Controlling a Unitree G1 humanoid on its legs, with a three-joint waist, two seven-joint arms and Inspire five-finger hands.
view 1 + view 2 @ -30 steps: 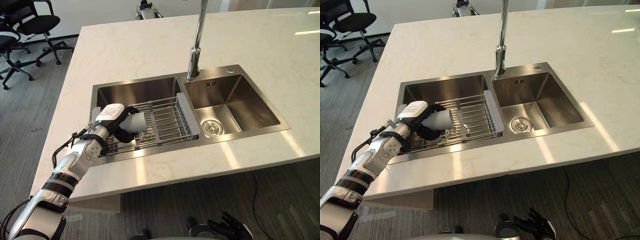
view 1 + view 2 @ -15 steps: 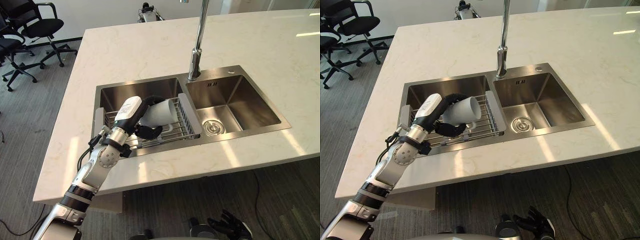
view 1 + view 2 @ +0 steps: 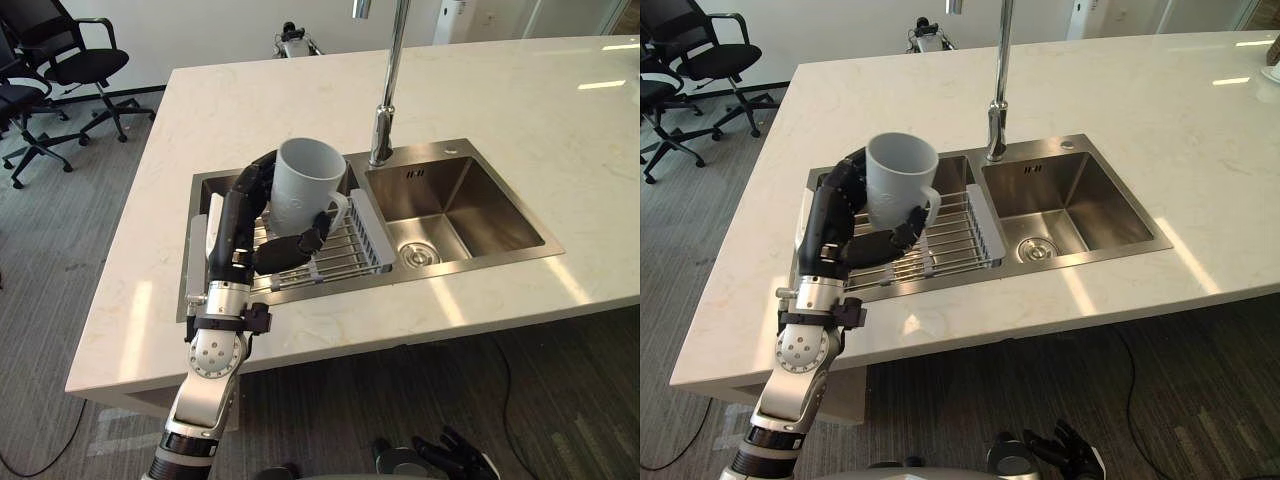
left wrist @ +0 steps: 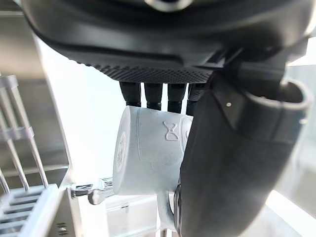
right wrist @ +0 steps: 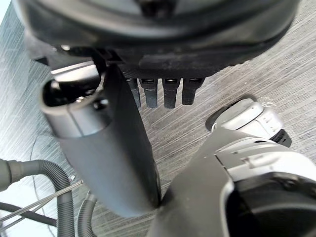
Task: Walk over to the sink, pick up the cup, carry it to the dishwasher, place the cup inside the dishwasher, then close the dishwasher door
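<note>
- Cup [image 3: 308, 183] — white, upright, mouth up — clasped in the left hand [image 3: 240, 215]: fingers wrapped round its far side, thumb low by the handle.
- Held clear above the left basin of the sink [image 3: 470, 262]; a wire rack [image 3: 340, 250] lies in that basin beneath it.
- Tap [image 3: 385, 110] stands behind, between the basins.
- Right hand [image 3: 452, 455] hangs low over the floor [image 3: 60, 260], fingers relaxed, holding nothing.
- Pale stone tabletop [image 3: 520, 110]; grey carpet; black office chairs [image 3: 60, 60] at far left.
- Small hourglass mark moulded on the cup's side.

Silver-grey arm [image 3: 213, 358], black wristband, dark hand [image 3: 233, 212]
</note>
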